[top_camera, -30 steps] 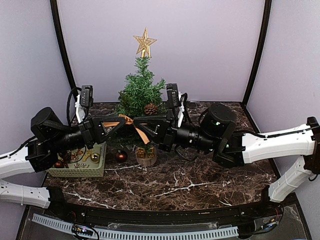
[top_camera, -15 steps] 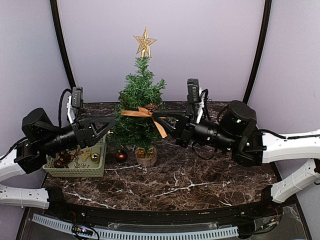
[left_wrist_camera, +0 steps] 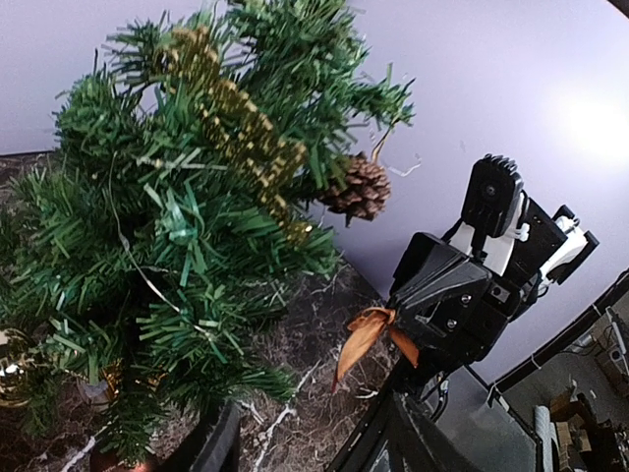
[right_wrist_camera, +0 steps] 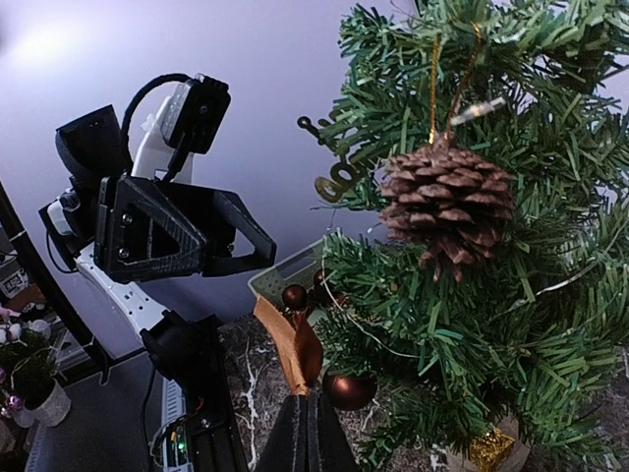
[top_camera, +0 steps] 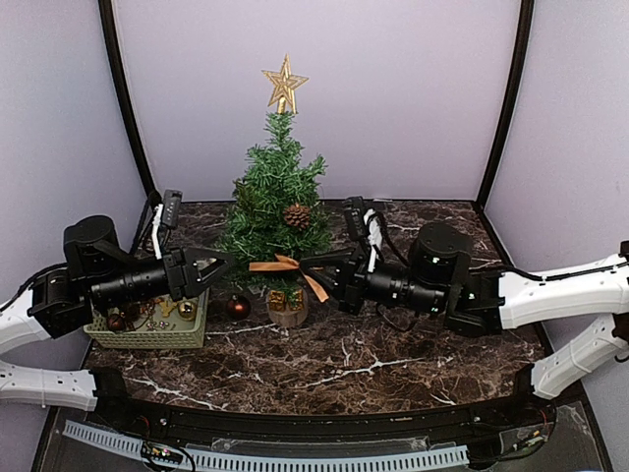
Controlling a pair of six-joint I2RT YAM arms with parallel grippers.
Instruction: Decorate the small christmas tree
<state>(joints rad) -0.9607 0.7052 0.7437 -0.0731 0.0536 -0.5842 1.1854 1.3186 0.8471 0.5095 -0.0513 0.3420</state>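
Upright small christmas tree (top_camera: 276,197) far centre on table (top_camera: 373,369), basket (top_camera: 147,336) at left edge, near marble open, both arms low and level toward its lower boughs, left gripper (top_camera: 228,266) parted and empty, right gripper (top_camera: 311,264) pinched tight on ribbon (top_camera: 285,265).

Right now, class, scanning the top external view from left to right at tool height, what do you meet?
green basket → left tool → orange ribbon → right tool
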